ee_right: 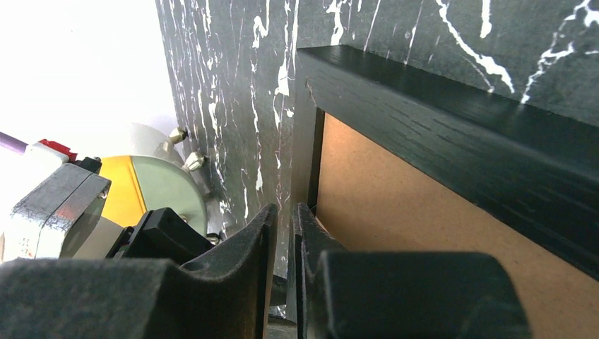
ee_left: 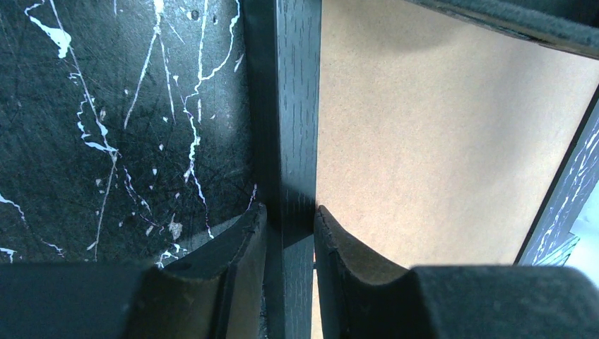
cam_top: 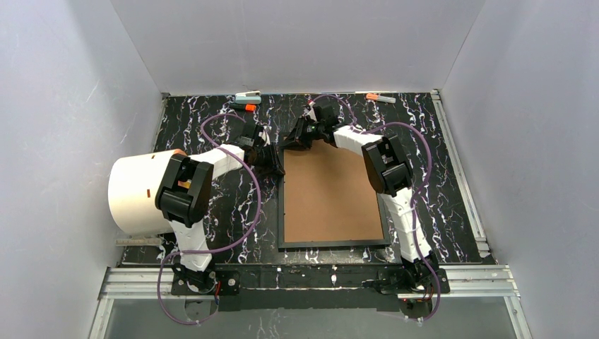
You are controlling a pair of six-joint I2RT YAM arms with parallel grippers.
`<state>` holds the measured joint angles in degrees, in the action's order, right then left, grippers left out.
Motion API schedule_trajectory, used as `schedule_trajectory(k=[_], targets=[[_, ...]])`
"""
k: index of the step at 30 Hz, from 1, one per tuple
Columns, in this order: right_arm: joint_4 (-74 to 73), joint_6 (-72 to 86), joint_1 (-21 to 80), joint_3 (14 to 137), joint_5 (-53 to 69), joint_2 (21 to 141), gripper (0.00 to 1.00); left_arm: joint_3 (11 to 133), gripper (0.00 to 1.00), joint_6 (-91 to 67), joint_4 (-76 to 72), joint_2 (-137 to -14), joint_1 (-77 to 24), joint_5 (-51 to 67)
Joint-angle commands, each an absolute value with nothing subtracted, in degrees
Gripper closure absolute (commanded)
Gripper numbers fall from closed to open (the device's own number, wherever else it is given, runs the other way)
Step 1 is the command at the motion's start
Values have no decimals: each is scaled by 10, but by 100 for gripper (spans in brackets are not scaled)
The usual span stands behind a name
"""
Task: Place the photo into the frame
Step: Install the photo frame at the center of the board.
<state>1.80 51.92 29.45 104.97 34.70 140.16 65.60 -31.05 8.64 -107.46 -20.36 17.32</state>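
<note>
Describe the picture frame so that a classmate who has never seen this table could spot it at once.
Start with the black, white-veined tabletop and look at its middle. The frame lies flat there, a thin black rectangle around a plain brown backing board. Unlike the white cylinder to its left and the small markers at the back edge, it is square-cornered and brown in the centre.

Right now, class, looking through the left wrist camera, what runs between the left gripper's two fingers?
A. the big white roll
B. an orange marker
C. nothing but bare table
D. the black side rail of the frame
D: in the left wrist view the left gripper straddles the frame, with one of its fingers on the marbled table side and the other over the brown backing board.
</note>
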Motion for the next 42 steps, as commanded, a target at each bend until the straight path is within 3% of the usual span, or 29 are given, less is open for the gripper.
schedule_trajectory(k=[1, 9, 17, 32, 42], targets=[[-58, 486, 275, 1047, 283, 1422, 76, 641, 75, -284, 150, -1086, -199, 129], [-96, 464, 272, 1050, 264, 1427, 76, 640, 76, -285, 151, -1086, -199, 128], [-182, 467, 265, 1066, 171, 1440, 77, 635, 76, -283, 150, -1081, -199, 123], [-242, 458, 262, 1079, 127, 1451, 67, 632, 76, -282, 147, -1073, -199, 122], [-183, 423, 234, 1061, 175, 1304, 57, 653, 69, -274, 147, -1074, -196, 135]])
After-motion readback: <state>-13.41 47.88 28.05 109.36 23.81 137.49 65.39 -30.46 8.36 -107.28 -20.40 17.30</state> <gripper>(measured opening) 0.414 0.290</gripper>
